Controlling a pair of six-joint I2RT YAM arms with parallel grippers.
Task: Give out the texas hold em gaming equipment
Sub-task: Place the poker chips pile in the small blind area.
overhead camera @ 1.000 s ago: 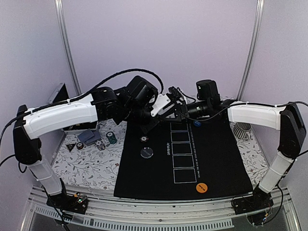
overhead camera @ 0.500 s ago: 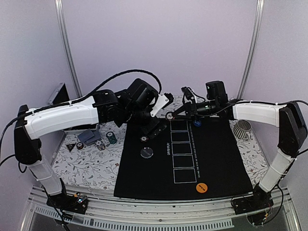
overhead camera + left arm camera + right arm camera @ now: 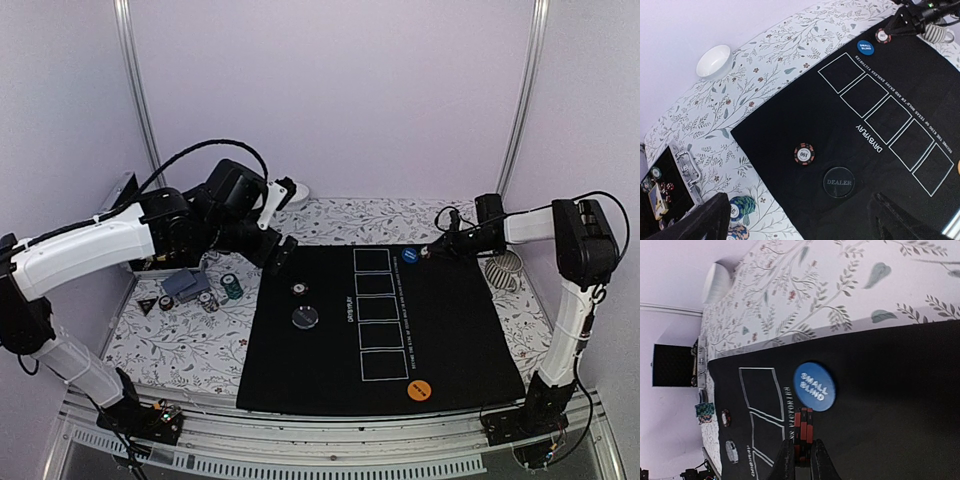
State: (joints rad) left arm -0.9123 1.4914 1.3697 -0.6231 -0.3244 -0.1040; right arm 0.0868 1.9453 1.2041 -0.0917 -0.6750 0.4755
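- Two arms that had met over the far edge of the black mat [image 3: 450, 330] a second earlier stood well apart in the top view. The left gripper [image 3: 287, 218] had drawn back to the left, and the right gripper [image 3: 432, 250] had retired to the right, just beside the blue small-blind button [image 3: 409, 257]. A hand-over appeared complete.
- Left wrist view: the left gripper [image 3: 799, 210] had its jaws released, gaping wide with nothing between them. Beyond them the 100 chip [image 3: 804, 154] and the dark dealer button [image 3: 838, 182] lay apart on the mat.
- Right wrist view: the right gripper [image 3: 801, 445] had its jaws clenched on the held chip [image 3: 803, 427], red-and-black and set on edge, near the small-blind button [image 3: 814, 386]. Setting it down there seemed the next step.
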